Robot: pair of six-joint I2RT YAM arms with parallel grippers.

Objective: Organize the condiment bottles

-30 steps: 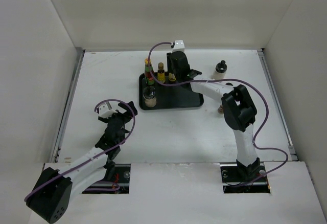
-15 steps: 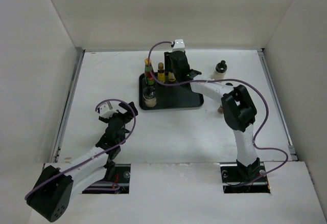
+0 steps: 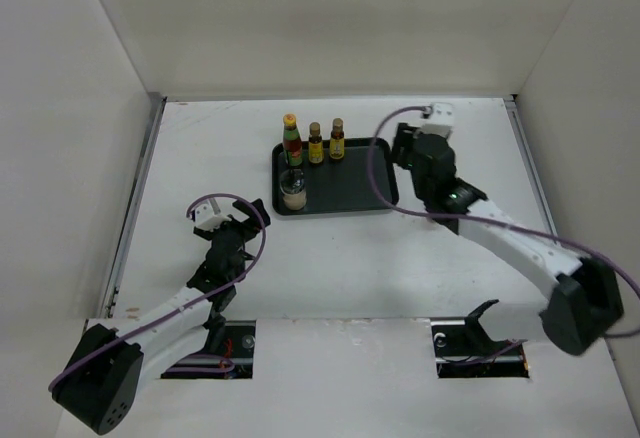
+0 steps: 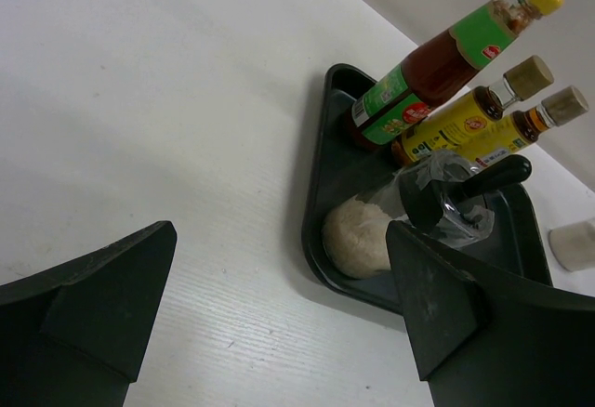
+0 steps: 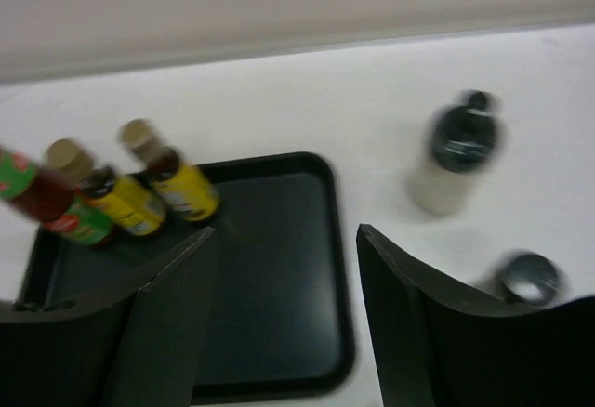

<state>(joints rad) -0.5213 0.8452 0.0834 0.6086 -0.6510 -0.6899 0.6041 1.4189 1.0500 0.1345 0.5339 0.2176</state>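
Note:
A black tray [image 3: 350, 186] holds the red bottle with green neck and yellow cap [image 3: 291, 140], two slim amber bottles [image 3: 315, 144] [image 3: 337, 141] and a white black-capped jar [image 3: 293, 194]. My right gripper [image 3: 403, 148] is open and empty, raised over the tray's right edge. In the blurred right wrist view, its open gripper [image 5: 284, 314] is above the tray [image 5: 279, 351]. A second white jar [image 5: 456, 161] and a small dark bottle [image 5: 525, 277] stand on the table to the right. My left gripper [image 3: 228, 216] is open and empty, left of and nearer than the tray.
The left wrist view shows the tray's near corner [image 4: 316, 240], the jar [image 4: 363, 235], the red bottle [image 4: 418, 72] and both amber bottles [image 4: 465, 121] [image 4: 516, 130]. White walls close off the back and both sides. In the top view the right arm hides the table to the right of the tray.
My right arm has pulled back from the amber bottles at the tray's back and swung right and up, now covering the white jar on the table. The left arm has not moved.

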